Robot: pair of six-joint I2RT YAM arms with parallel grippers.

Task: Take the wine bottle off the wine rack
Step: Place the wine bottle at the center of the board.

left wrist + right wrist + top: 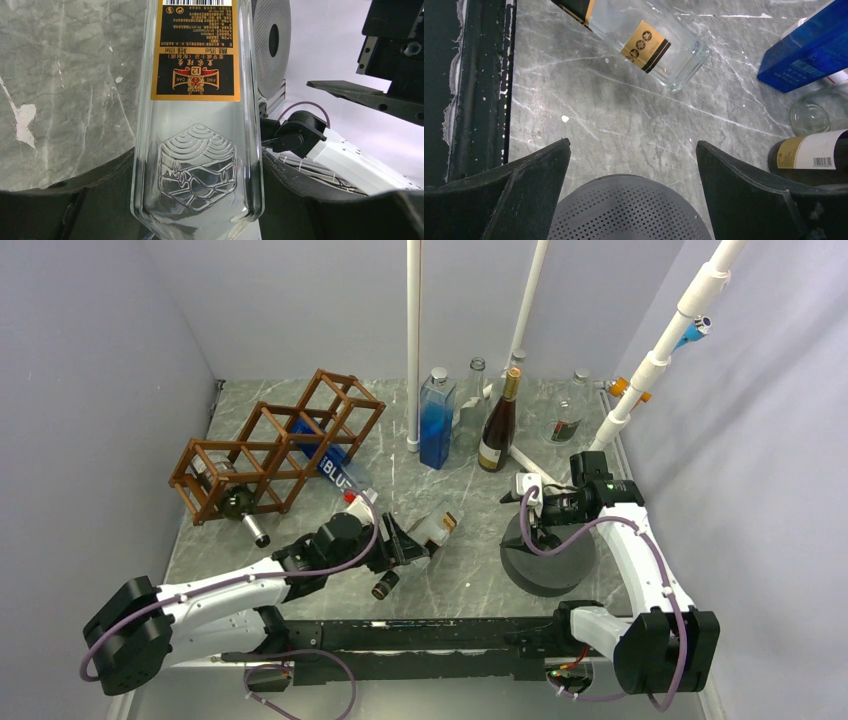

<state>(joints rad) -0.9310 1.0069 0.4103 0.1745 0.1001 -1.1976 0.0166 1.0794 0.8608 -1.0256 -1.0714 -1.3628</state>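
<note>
Two tools inspected. Left tool point(408, 542) pinches the clear wine bottle point(196, 125) at its shoulder, off the wine rack point(275, 445), near the worktop point(470, 502). Right tool point(632, 145) spread, empty. Recommended: bring bottle to right tool, let it grip, then release.

The clear bottle point(197, 150) runs off the left wrist view at 2 edges, top and bottom, so its neck and base are out of sight there. The small print on its label point(195, 55) is too fine to read. From above, the left jaws cover its middle. The right wrist view cuts it at the top edge, the blue container point(809, 50) and dark bottle point(809, 157) at the right, and the perforated dome point(624, 210) at the bottom. The wine rack point(275, 445) partly hides a blue-labelled bottle point(330, 468), whose lettering is cut short.
</note>
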